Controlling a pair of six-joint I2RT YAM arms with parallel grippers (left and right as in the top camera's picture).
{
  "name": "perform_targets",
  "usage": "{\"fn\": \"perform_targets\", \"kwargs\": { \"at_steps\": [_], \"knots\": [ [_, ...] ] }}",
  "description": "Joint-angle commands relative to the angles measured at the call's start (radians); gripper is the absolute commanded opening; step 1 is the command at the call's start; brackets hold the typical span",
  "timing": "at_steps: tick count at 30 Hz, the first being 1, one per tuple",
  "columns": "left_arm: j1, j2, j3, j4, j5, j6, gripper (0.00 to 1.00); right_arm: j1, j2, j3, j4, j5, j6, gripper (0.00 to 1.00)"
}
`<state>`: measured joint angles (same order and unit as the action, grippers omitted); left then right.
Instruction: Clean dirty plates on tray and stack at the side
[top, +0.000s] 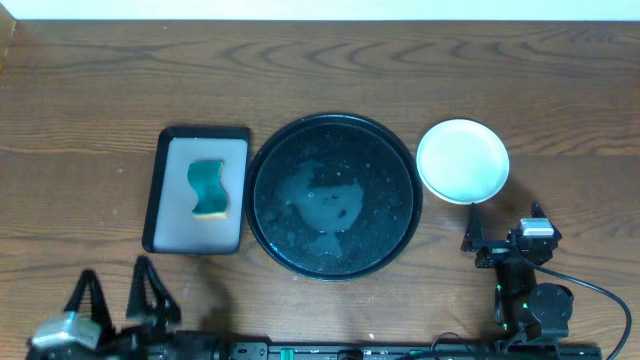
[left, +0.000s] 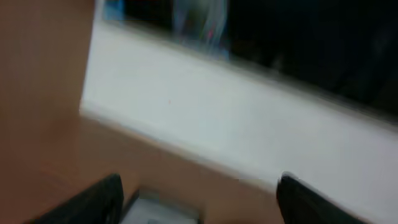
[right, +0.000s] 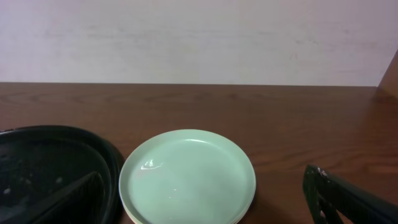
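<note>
The round black tray (top: 380, 170) sits mid-table, wet and glossy, with no plate on it. The plates (top: 462, 160) stand stacked on the wood just to its right, a clean pale mint-green one on top. In the right wrist view the plates (right: 186, 177) lie straight ahead, with more rims showing under the top one, and the tray (right: 37, 155) is at the left. My right gripper (top: 503, 225) (right: 205, 211) hovers open just in front of the stack, holding nothing. My left gripper (top: 120, 295) (left: 199, 208) is open and empty at the near left edge.
A rectangular black tray (top: 160, 200) with a whitish inside holds a green-and-yellow sponge (top: 208, 188), left of the round tray. The left wrist view is blurred, showing brown wood and a pale wall. A cable (top: 600, 290) trails from the right arm's base.
</note>
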<state>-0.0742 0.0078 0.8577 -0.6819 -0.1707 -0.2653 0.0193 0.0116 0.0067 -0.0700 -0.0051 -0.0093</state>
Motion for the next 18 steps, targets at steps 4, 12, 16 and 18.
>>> {"fn": "perform_targets", "kwargs": {
  "at_steps": [4,12,16,18],
  "knots": [
    [0.001,-0.005,-0.337,0.591,0.022,-0.009,0.79,0.009,-0.007,-0.002,-0.004,-0.006,-0.011,0.99],
    [0.001,-0.006,-0.663,1.067,0.032,-0.028,0.79,0.009,-0.007,-0.002,-0.004,-0.006,-0.011,0.99],
    [0.001,-0.006,-0.785,1.186,0.032,-0.028,0.79,0.009,-0.007,-0.002,-0.004,-0.006,-0.011,0.99],
    [0.001,-0.006,-0.808,1.188,0.032,-0.028,0.79,0.009,-0.007,-0.002,-0.004,-0.006,-0.011,0.99]
  ]
}}
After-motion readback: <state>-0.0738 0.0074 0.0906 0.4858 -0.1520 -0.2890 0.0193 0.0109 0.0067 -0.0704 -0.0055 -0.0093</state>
